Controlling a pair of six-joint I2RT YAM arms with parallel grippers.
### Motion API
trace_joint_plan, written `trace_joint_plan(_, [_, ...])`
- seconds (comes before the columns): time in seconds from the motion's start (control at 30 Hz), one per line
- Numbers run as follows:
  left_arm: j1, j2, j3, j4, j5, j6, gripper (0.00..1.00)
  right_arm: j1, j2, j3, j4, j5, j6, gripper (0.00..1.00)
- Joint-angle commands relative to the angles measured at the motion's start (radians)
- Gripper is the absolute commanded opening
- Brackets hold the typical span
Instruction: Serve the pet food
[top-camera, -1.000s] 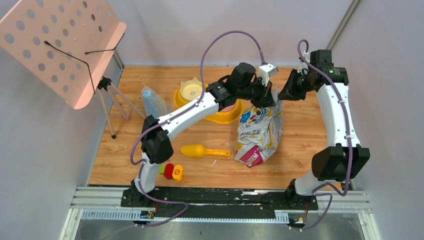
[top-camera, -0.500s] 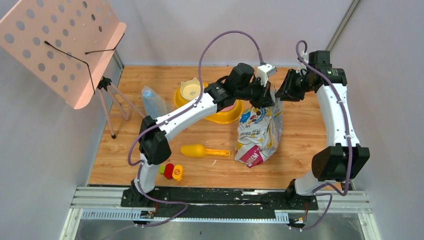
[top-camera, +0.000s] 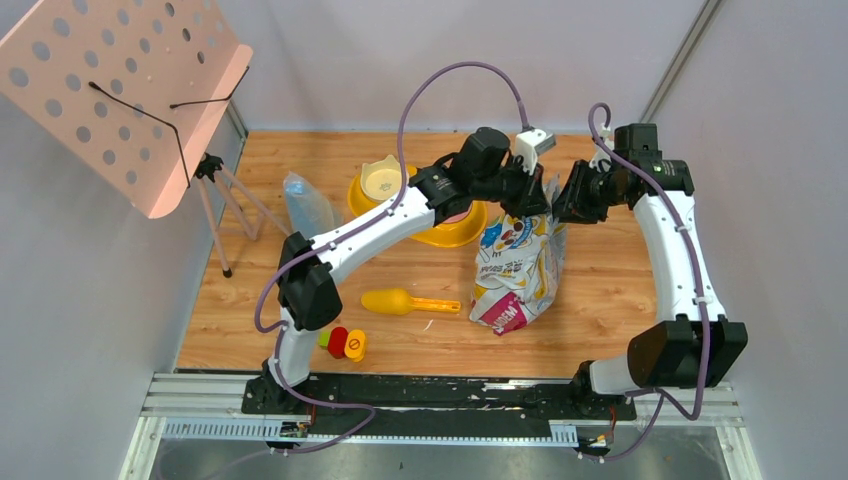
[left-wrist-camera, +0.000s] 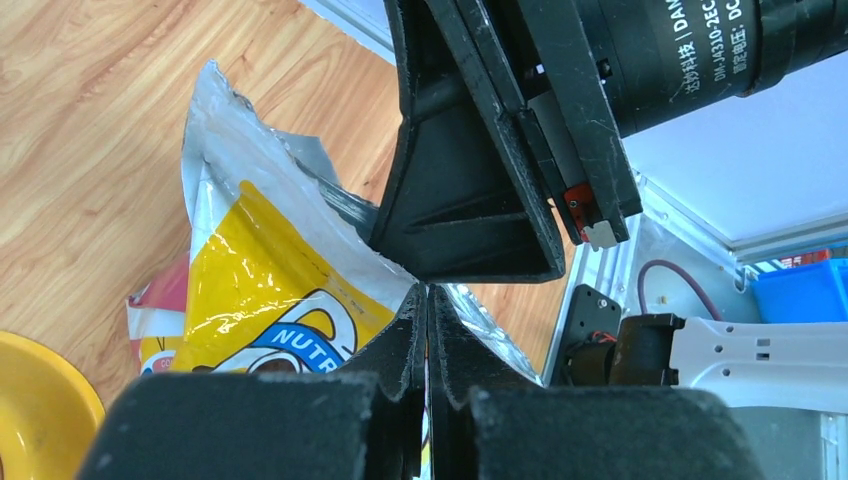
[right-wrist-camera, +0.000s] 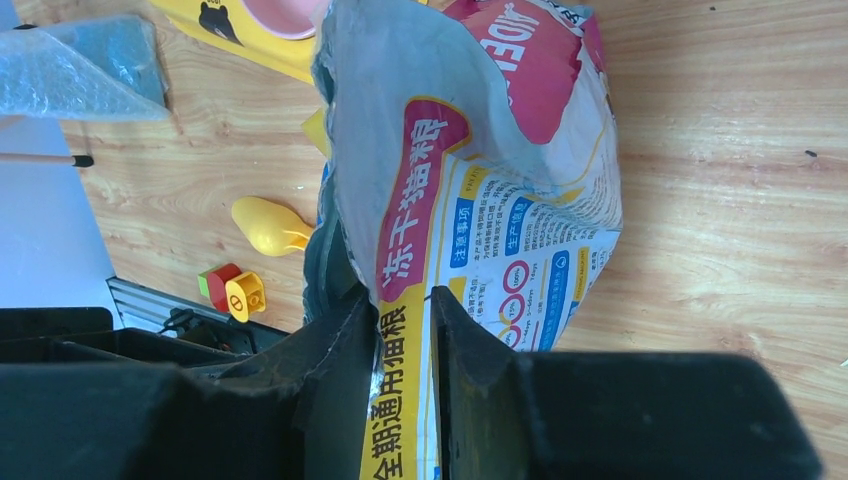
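1. The left gripper (left-wrist-camera: 428, 292) is closed, its fingers pressed together on the top edge of the foil bag (top-camera: 515, 265).
2. The right gripper (right-wrist-camera: 400, 295) faces it from the other side of the bag's mouth. Its jaws stand slightly apart, and the bag's printed wall passes between them.
3. The two grippers sit just beside each other at the bag's top. The rest of the bag hangs below them and rests on the wooden worktop (top-camera: 600, 290).
4. The pet food itself shows in no view; only the grey inner lining of the bag is visible.
5. A yellow bowl (top-camera: 440, 235) sits near the left gripper, on its left side and partly under that arm.
6. A yellow scoop (top-camera: 395, 300) lies on the worktop, well apart from both grippers and towards the arm bases.
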Motion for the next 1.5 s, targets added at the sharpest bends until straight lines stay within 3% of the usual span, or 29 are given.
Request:
trace_joint_plan(0.0, [-0.001,-0.067,-0.002,0.033,0.008,0.024,0.00,0.008,0.047,0.054,-0.002,0.034,0.016,0.25])
trace_joint_plan(0.2, [-0.002,-0.088,-0.008,0.025,-0.004,0.047,0.00,0.008,0.166,0.227,0.002,0.147,0.012,0.15])
trace_joint_plan(0.3, [0.000,-0.097,0.005,-0.006,-0.050,0.083,0.00,0.008,0.158,0.221,-0.013,0.148,-0.009,0.00])
trace_joint_plan(0.53, [0.045,-0.120,0.028,-0.088,-0.191,0.230,0.00,-0.040,0.062,0.160,-0.066,0.177,-0.079,0.00])
trace_joint_plan(0.6, [0.063,-0.133,0.018,-0.076,-0.148,0.299,0.00,-0.051,0.053,0.189,-0.067,0.100,-0.083,0.00])
trace_joint_plan(0.67, [0.061,-0.168,-0.046,0.008,-0.008,0.405,0.01,-0.052,0.056,0.213,-0.065,-0.039,-0.086,0.00])
trace_joint_plan(0.7, [0.058,-0.201,-0.077,0.095,0.093,0.449,0.07,-0.051,0.058,0.216,-0.061,-0.088,-0.078,0.00])
trace_joint_plan(0.77, [0.038,-0.249,-0.171,0.178,0.195,0.648,0.45,-0.048,0.064,0.210,-0.049,-0.127,-0.061,0.00])
trace_joint_plan(0.8, [0.019,-0.262,-0.221,0.188,0.218,0.821,0.52,-0.045,0.067,0.203,-0.046,-0.131,-0.061,0.00])
trace_joint_plan(0.83, [0.010,-0.282,-0.240,0.193,0.248,0.908,0.61,-0.043,0.070,0.194,-0.046,-0.130,-0.061,0.00])
trace_joint_plan(0.9, [-0.009,-0.285,-0.262,0.190,0.236,1.084,0.69,-0.042,0.073,0.181,-0.045,-0.134,-0.060,0.00])
trace_joint_plan(0.93, [-0.024,-0.276,-0.238,0.192,0.207,1.067,0.71,-0.040,0.072,0.176,-0.044,-0.134,-0.057,0.00])
trace_joint_plan(1.0, [-0.032,-0.236,-0.159,0.193,0.089,0.890,0.72,-0.033,0.067,0.164,-0.036,-0.130,-0.049,0.00])
trace_joint_plan(1.1, [-0.032,-0.132,0.006,0.058,-0.136,0.467,0.73,-0.028,0.060,0.155,-0.020,-0.108,-0.026,0.00])
trace_joint_plan(1.17, [-0.031,-0.065,0.152,-0.073,-0.168,0.285,0.72,-0.028,0.061,0.157,-0.010,-0.090,-0.011,0.00])
trace_joint_plan(1.23, [-0.030,-0.024,0.175,-0.138,-0.142,0.158,0.72,-0.027,0.066,0.165,-0.002,-0.066,0.007,0.00])
trace_joint_plan(1.33, [-0.031,-0.012,0.130,-0.127,-0.032,0.089,0.72,-0.028,0.078,0.181,0.002,-0.067,0.020,0.00])
trace_joint_plan(1.47, [-0.031,-0.012,0.102,-0.120,-0.035,0.082,0.71,-0.027,0.084,0.186,0.003,-0.067,0.024,0.00])
